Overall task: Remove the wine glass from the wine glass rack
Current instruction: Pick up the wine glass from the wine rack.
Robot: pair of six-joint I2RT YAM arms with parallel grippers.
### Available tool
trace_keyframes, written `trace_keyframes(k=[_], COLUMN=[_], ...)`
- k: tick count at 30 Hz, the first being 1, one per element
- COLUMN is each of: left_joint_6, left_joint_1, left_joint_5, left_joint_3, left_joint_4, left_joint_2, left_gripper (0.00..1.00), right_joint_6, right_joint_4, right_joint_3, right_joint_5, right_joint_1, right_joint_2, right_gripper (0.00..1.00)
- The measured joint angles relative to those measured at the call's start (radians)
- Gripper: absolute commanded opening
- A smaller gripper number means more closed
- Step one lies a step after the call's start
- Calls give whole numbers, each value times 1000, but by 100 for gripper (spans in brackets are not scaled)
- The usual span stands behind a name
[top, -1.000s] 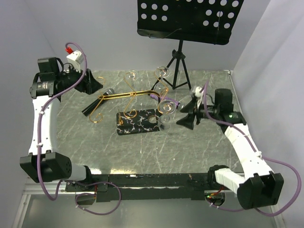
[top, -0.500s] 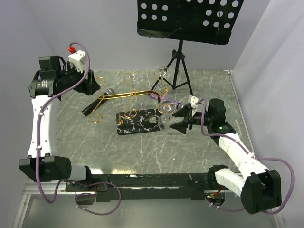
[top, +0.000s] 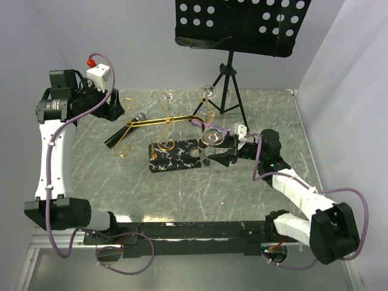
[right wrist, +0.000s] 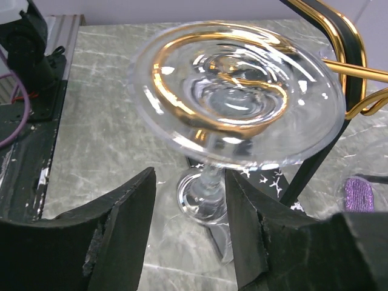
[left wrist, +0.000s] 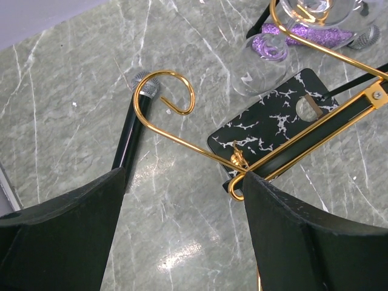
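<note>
The wine glass (top: 211, 137) hangs upside down from a spiral arm of the gold wine glass rack (top: 167, 121), over the right end of the rack's black white-veined base (top: 176, 155). In the right wrist view its round foot (right wrist: 236, 91) rests on the gold spiral, and the stem and bowl (right wrist: 209, 182) hang below. My right gripper (top: 221, 156) is open, one finger on each side of the stem (right wrist: 189, 182); a gap shows on the left side. My left gripper (top: 118, 109) stands open and empty at the far left, above a gold arm (left wrist: 176, 136).
A black music stand (top: 242, 24) on a tripod (top: 229, 85) stands at the back. Two more glasses (top: 170, 96) (top: 208, 92) hang on the rack's far arms. A black microphone (top: 124, 129) and a purple glitter one (top: 209, 126) lie under the rack.
My right arm has moved left up to the hanging glass, and its jaws have narrowed around the stem. The left arm has barely shifted.
</note>
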Motion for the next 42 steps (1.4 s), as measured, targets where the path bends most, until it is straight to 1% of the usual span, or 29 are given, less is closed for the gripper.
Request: trace_keyframes(k=[7,11,14,19,25,31,37,42], left_joint_6=[-1,-2,-2,-2,-10,-32,-32,-33], left_joint_1=[-2,-2,-2,-2,11,26,33,34], left_joint_5=[-5,-5,-5,-4,15,45,64,77], left_joint_3=[0,0,0,0,-7,-68,-124,-134], left_joint_4=[0,0,0,1,29,87,120,133], left_joint_2=[8,8,8,8,13,14,12,3], left_gripper=[83,83,83,83,83,83,83,83], right_joint_6=[23,23,21,16,-18,-63,-99,-122], right_joint_4=[61,70,76,61,-87,-233,-308,-348], right_joint_3=[0,1,2,21,74,139,182,190], right_joint_5=[47,64,70,79,90,107,126,141], right_joint_1=[22,24,24,24,26,40,63,77], right_joint_2=[58,66,66,64,37,-3,-20,-15], right_gripper=[45,38,27,0,0,0,0,0])
